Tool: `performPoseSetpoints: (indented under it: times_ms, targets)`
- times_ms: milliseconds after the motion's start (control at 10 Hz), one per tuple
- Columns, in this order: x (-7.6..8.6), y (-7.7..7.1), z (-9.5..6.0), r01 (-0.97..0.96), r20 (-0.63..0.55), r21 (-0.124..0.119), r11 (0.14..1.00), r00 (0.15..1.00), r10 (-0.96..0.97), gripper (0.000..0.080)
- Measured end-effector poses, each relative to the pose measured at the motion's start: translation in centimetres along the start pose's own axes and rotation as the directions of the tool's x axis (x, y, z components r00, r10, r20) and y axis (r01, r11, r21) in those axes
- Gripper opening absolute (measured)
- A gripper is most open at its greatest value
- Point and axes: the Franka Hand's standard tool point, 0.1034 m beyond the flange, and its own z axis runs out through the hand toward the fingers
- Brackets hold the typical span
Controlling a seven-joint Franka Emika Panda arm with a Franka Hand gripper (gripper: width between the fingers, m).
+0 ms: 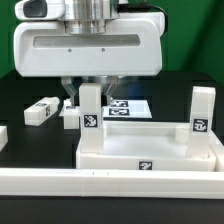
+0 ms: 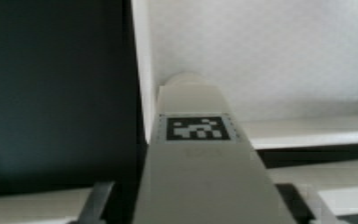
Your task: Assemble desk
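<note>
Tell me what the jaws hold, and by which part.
A white block leg, standing upright at a corner of the desk top; the jaws grip its upper end from two opposite sides.
</note>
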Motion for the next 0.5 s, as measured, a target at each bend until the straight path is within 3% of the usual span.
performPoseSetpoints:
  times_ms: [300, 500]
  targets:
    - [-0.14, -0.08, 0.03, -0.244, 0.008, 0.011, 0.97, 0.97, 0.244, 0.0291]
    - [-0.44, -0.35, 0.09, -0.462, 0.031, 0.001, 0.887, 0.887, 0.461, 0.0291]
